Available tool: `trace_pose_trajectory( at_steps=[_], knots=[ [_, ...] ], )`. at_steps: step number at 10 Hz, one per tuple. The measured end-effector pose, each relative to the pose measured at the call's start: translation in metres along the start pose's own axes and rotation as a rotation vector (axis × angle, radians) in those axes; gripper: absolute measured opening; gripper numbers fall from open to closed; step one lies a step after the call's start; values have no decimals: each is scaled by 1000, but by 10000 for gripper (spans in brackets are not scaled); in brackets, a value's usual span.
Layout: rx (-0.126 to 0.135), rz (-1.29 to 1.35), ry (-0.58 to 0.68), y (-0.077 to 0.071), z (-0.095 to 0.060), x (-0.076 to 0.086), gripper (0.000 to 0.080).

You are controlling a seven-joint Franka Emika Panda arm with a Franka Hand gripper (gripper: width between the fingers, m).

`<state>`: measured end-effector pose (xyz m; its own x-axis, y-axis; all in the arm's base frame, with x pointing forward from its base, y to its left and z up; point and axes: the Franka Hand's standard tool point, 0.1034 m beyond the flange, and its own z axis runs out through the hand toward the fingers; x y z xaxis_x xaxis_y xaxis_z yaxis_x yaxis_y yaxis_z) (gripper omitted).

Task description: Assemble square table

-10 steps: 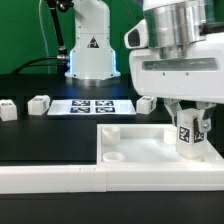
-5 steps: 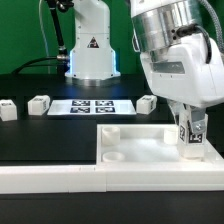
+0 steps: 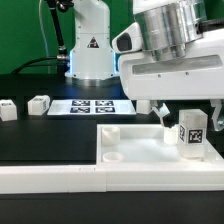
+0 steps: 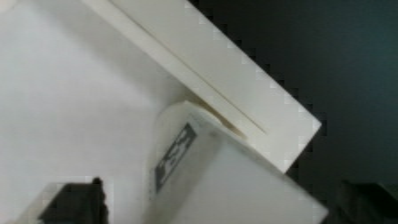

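The square table top (image 3: 140,150) is a white tray lying at the exterior view's right. One tagged white leg (image 3: 190,135) stands upright in its right corner. My gripper (image 3: 188,119) hangs over that leg, open, with a finger on either side and a gap to each. In the wrist view the leg (image 4: 205,165) fills the middle between my dark fingertips (image 4: 71,200), and my gripper (image 4: 217,205) is not pressing on it. The table top's raised rim (image 4: 231,75) runs past the leg. Two loose legs (image 3: 8,109) (image 3: 39,103) lie at the left.
The marker board (image 3: 92,105) lies flat on the black table behind the top. A long white L-shaped wall (image 3: 50,176) runs along the front and butts against the table top. The arm's base (image 3: 90,50) stands at the back.
My jaws have spread wide and let go of the upright leg. The wrist has turned a little and now sits tilted above the leg.
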<state>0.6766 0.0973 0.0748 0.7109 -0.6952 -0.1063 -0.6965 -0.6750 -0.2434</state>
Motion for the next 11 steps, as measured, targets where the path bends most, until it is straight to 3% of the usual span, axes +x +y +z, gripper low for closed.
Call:
trace_pose_trajectory(
  at_steps=[2, 4, 7, 10, 11],
  knots=[
    [-12, -162, 6, 1, 0, 1, 649],
    [-101, -571, 42, -4, -2, -2, 649],
    [-111, -610, 44, -3, -2, -2, 649],
    [-104, -449, 49, -3, -1, -2, 296],
    [-101, -360, 54, -2, -1, -1, 296]
  ],
)
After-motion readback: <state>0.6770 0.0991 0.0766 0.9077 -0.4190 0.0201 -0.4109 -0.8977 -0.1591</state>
